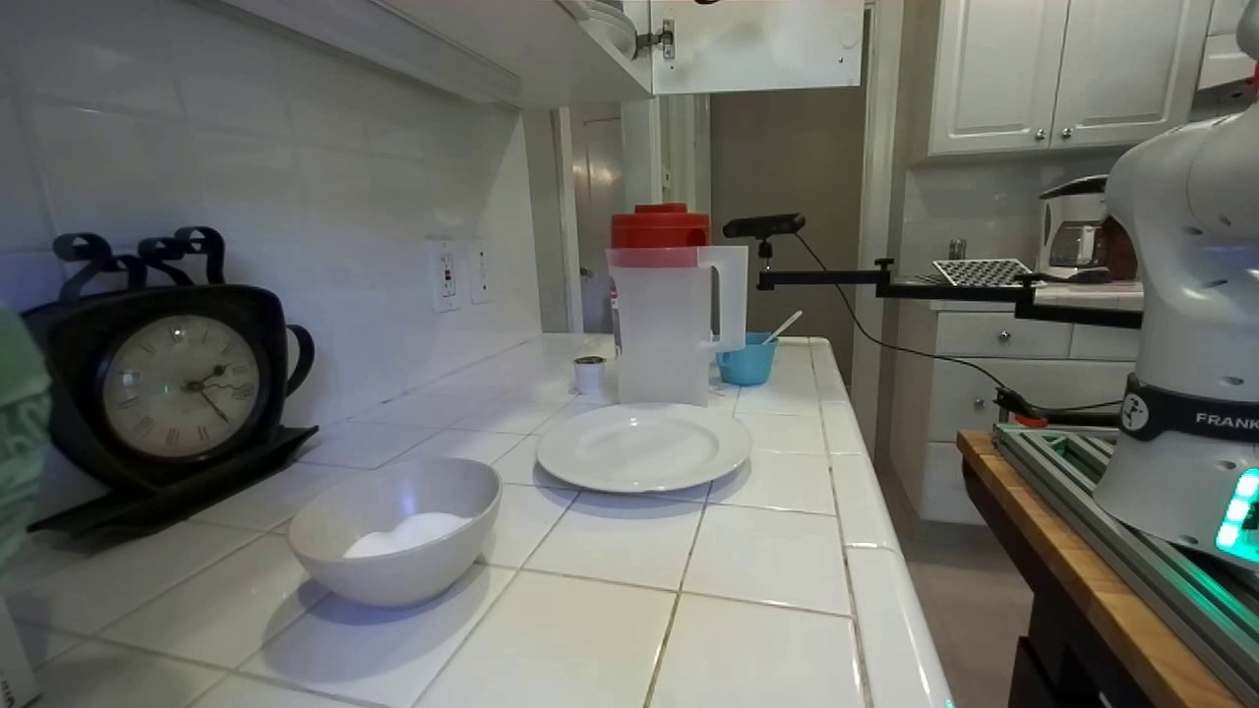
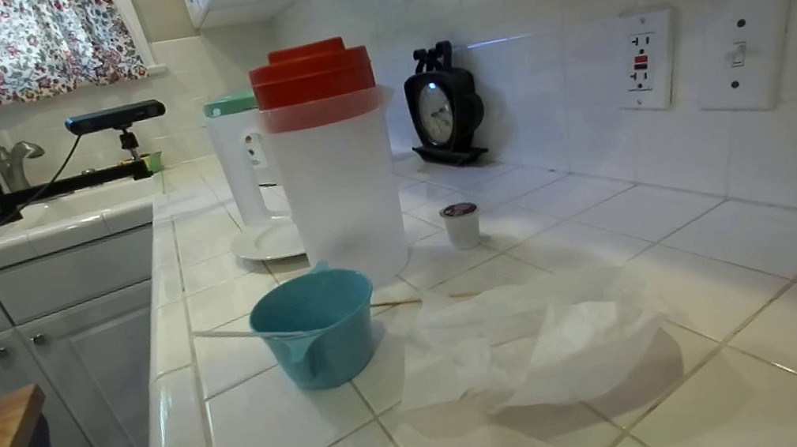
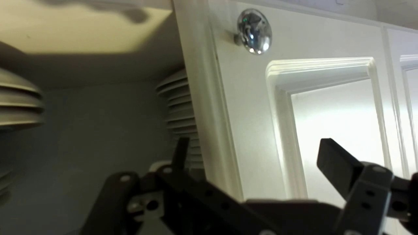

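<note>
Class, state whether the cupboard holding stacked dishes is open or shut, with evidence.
Open: an exterior view shows its door swung out with hinge exposed, and the wrist view shows stacked dishes inside.

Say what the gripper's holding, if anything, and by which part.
Nothing is held. In the wrist view the gripper is open, its fingers wide apart with nothing clamped between them; the cabinet door shows behind.

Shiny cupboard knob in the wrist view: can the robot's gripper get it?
Probably yes: the gripper is open, and nothing covers the chrome knob on the white cupboard door, though the gripper may need moving first.
</note>
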Controlling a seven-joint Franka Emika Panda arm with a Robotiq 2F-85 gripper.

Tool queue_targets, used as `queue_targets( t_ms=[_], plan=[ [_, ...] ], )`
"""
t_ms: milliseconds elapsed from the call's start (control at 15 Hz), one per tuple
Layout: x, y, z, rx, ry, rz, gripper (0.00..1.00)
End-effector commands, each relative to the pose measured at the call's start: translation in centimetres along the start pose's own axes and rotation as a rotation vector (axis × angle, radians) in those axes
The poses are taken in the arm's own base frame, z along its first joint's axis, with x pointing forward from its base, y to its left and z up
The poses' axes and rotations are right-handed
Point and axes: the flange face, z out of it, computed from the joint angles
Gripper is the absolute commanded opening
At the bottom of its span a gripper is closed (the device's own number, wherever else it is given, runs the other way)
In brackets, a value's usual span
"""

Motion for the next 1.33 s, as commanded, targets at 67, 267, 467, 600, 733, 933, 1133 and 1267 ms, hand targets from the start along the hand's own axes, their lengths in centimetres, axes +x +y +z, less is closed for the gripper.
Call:
queue_targets(
  t_ms=[67, 267, 467, 600, 733, 933, 1133, 1267],
  plan=[
    [0.8, 1.6, 0.3, 0.067, 0.041, -0.044, 1.0],
    [0.9, 2.2, 0.4, 0.096, 0.052, -0.045, 1.0],
    [1.1, 2.6, 0.7, 0.112, 0.051, -0.051, 1.0],
    [1.3, 2.8, 1.0, 0.128, 0.058, -0.052, 1.0],
    [1.4, 2.8, 1.4, 0.146, 0.062, -0.053, 1.0],
    [1.6, 2.8, 2.0, 0.171, 0.063, -0.058, 1.0],
    [1.9, 2.5, 2.3, 0.211, 0.072, -0.063, 1.0],
    [2.1, 2.2, 2.1, 0.235, 0.079, -0.063, 1.0]
  ],
)
